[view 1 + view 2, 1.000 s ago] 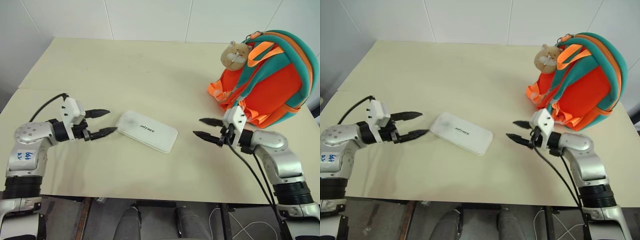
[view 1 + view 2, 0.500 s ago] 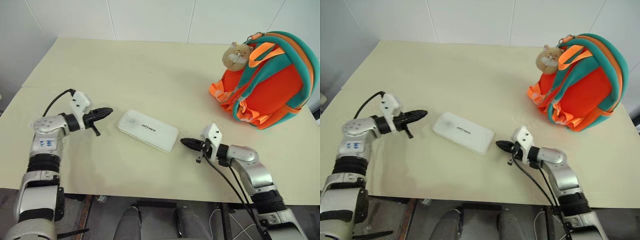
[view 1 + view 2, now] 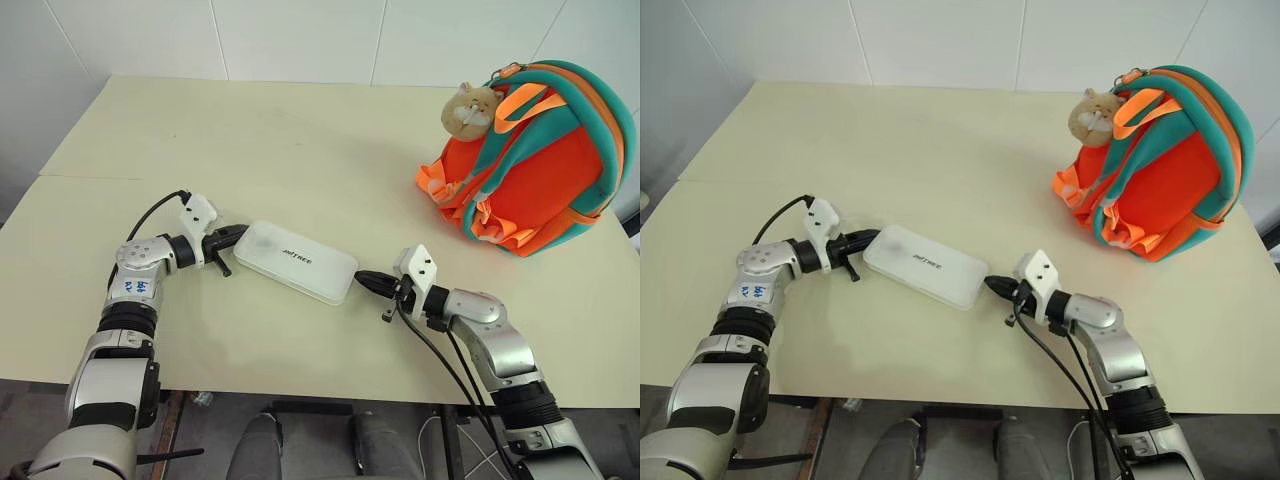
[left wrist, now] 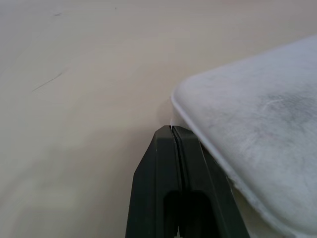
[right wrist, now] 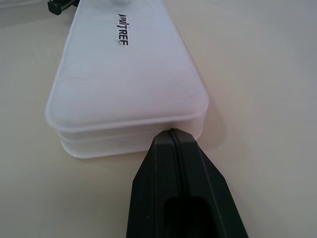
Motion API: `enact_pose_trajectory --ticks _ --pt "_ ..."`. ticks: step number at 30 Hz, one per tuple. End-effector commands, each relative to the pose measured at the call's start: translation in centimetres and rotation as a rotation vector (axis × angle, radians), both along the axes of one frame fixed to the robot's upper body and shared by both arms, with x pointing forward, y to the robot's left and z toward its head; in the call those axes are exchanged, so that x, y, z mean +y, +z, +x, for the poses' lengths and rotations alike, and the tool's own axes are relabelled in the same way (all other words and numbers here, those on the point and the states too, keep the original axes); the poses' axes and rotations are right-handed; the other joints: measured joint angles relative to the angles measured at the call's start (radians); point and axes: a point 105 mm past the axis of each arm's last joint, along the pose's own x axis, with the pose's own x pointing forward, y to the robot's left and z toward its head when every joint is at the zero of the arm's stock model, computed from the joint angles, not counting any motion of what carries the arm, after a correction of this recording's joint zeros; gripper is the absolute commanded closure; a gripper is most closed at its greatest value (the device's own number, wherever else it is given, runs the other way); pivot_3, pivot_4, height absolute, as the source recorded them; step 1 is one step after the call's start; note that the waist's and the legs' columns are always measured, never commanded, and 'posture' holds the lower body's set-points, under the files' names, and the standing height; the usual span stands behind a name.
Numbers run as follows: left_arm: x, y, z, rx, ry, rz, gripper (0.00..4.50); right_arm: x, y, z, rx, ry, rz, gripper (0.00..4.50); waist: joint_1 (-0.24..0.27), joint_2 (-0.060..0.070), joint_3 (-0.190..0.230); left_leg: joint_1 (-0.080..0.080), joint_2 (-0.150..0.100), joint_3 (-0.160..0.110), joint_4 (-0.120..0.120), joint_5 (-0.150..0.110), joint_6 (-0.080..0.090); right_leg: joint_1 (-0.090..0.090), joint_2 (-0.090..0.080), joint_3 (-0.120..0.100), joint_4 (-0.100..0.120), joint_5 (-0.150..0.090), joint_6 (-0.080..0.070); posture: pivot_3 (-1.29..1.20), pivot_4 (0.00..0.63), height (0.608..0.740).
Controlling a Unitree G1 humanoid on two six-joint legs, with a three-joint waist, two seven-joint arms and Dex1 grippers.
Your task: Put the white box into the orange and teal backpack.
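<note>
White box (image 3: 298, 261) lies flat between left gripper (image 3: 236, 235) and right gripper (image 3: 365, 280).

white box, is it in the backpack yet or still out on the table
Out. The white box lies flat on the table, well apart from the backpack, with a shut hand at each end.
</note>
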Motion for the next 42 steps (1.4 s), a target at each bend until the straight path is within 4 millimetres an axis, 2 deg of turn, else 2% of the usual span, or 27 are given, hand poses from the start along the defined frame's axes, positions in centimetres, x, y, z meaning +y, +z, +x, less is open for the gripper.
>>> enact_pose_trajectory --ticks 1,9,18,22,25,29,33,37,39,41,42 --pt "-1.7 1.0 -1.0 -0.026 -0.102 -0.03 4.47 -0.2 2.3 0.4 -0.069 0.019 0.014 4.5 0.0 0.0 0.0 0.0 0.0 0.0 0.0 0.0 0.0 0.0 0.0 0.0 0.0 0.0 0.0 0.0 0.15 0.74" --pt "-3.2 0.5 -3.1 0.002 -0.174 -0.054 4.47 -2.8 2.4 1.3 -0.063 -0.003 -0.047 4.5 0.001 0.0 0.0 0.0 0.0 0.0 0.0 0.0 0.0 0.0 0.0 0.0 0.0 0.0 0.0 0.0 0.15 0.74" --pt "-4.1 0.3 -4.1 0.029 -0.18 -0.076 4.47 -3.4 1.6 1.8 -0.05 -0.019 -0.063 4.5 0.0 0.0 0.0 0.001 0.0 0.0 0.0 0.0 0.0 0.001 0.0 0.0 0.0 0.0 0.0 0.0 0.15 0.74" --pt "-3.2 -0.2 -3.9 0.052 -0.128 -0.036 4.47 -3.5 1.3 1.4 -0.032 -0.012 -0.059 4.5 0.0 0.0 0.0 0.001 0.0 0.0 0.001 0.0 0.0 0.001 0.0 0.0 0.0 0.0 0.0 0.0 0.15 0.74" --pt "-2.4 -0.7 -3.5 0.083 -0.072 -0.017 4.5 -4.2 1.2 1.6 -0.029 -0.042 -0.077 3.94 -0.001 0.0 0.0 0.001 0.0 0.0 0.001 0.0 0.0 0.001 0.0 0.0 0.0 0.0 0.0 0.0 0.15 0.74" --pt "-1.2 -1.0 -2.8 0.084 -0.006 0.027 3.64 -5.8 1.5 2.3 -0.048 -0.105 -0.128 2.68 -0.001 0.0 0.0 0.001 0.0 0.0 0.001 0.0 0.0 0.001 0.0 0.0 0.0 0.0 0.0 0.0 0.15 0.74" --pt "0.2 -1.0 -2.8 0.15 0.026 -0.003 2.37 -8.4 2.4 3.3 -0.043 -0.203 -0.16 1.3 -0.001 0.0 0.0 0.001 0.0 0.0 0.001 0.0 0.0 0.001 0.0 0.0 0.0 0.0 0.0 0.0 0.15 0.74" --pt "1.2 -0.8 -3.4 0.242 0.027 -0.053 1.18 -10.2 3.4 3.2 -0.008 -0.235 -0.172 0.0 -0.002 0.0 0.0 0.001 0.0 0.0 0.0 0.0 0.0 0.001 0.0 0.0 0.0 0.0 0.0 0.0 0.15 0.74" --pt "1.0 -0.7 -4.6 0.338 -0.033 -0.095 0.55 -9.9 3.9 2.3 0.06 -0.176 -0.136 0.0 -0.004 0.0 0.0 0.001 0.0 0.0 -0.001 0.0 0.0 0.001 0.0 0.0 -0.001 0.0 0.0 0.0 0.15 0.74" --pt "1.3 0.2 -5.0 0.383 -0.054 -0.153 0.02 -8.5 4.6 0.2 0.157 -0.033 -0.1 0.0 -0.009 0.001 0.0 0.001 0.0 0.0 -0.001 0.0 0.0 0.0 0.0 0.0 -0.001 0.0 0.0 0.0 0.15 0.74" --pt "1.5 0.5 -5.1 0.408 -0.057 -0.176 0.02 -8.2 4.8 -0.4 0.192 -0.003 -0.091 0.0 -0.01 0.001 0.0 0.001 0.0 0.0 -0.002 0.0 0.0 0.001 0.0 0.0 -0.001 0.0 0.0 0.0 0.15 0.74"
